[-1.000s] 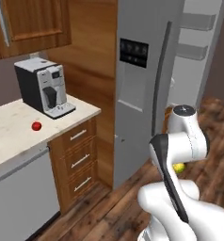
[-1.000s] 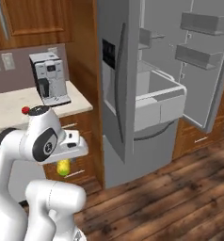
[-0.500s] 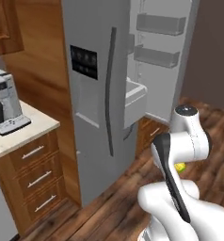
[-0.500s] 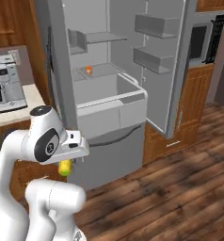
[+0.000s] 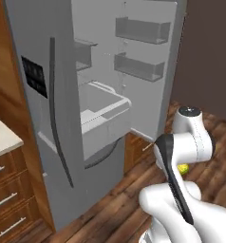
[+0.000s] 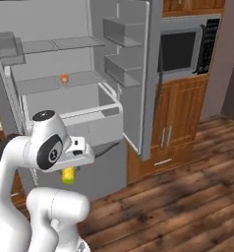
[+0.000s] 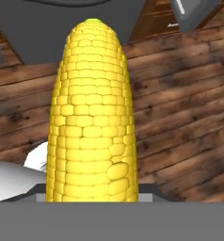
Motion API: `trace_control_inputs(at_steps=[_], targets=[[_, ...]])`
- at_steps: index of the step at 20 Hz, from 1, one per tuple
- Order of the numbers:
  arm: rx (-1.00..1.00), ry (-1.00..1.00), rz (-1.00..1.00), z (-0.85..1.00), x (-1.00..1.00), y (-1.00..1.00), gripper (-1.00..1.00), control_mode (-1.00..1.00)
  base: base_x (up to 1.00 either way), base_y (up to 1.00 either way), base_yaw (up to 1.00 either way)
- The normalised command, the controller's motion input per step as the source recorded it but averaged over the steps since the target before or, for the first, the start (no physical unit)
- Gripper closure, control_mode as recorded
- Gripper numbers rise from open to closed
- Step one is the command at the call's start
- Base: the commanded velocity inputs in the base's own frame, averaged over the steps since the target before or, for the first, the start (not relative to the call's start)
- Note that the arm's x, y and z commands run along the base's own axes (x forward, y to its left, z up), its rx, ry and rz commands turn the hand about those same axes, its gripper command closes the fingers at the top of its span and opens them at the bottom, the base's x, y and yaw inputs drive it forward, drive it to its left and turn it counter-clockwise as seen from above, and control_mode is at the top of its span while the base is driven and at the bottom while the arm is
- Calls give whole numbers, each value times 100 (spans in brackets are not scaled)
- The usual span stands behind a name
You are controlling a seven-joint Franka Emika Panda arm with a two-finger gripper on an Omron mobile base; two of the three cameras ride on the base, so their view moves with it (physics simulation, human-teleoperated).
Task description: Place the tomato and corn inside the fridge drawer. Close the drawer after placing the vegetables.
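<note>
You've got the corn (image 7: 91, 113) clamped in the end effector (image 6: 69, 173), jaws closed on its lower end; in the hand view the cob runs straight out along the tool axis w/ its greenish tip farthest from the fingers, so its long axis = the end effector's pointing direction. In the right base view the cob hangs below the wrist, greenish end down toward the wood floor (image 6: 188, 197), tucked close to the robot's own body. The fridge drawer (image 6: 84, 123) is pulled out and open-topped, sitting higher than the corn and forward of it, slightly to the arm's right in that view; in the left base view it lies up and to the left of the arm, well apart from the wrist. So the key relation, imo: target is above and ahead of the payload, and the cob points down, not at the drawer. You'll likely need to lift and reach fwd over the drawer's front lip before releasing, keeping the tip clear of that lip and of the open fridge door (image 6: 133, 74) beside it. Small orange cup-like item (image 6: 64, 78) sits on the shelf above the drawer; leave it. Tomato: can't place it from these views.
</note>
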Motion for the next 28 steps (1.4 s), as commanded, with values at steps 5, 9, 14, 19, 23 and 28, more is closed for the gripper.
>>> trace_control_inputs(at_steps=[5,9,14,19,23,28], targets=[[0,0,0,0,0,0,100,100,63,-39,48],[0,0,0,0,0,0,100,100,50,-44,53],[0,0,0,0,0,0,100,100,64,-42,49],[0,0,0,0,0,0,100,100,74,-26,45],[0,0,0,0,0,0,100,100,68,-5,26],[0,0,0,0,0,0,100,100,63,-10,19]])
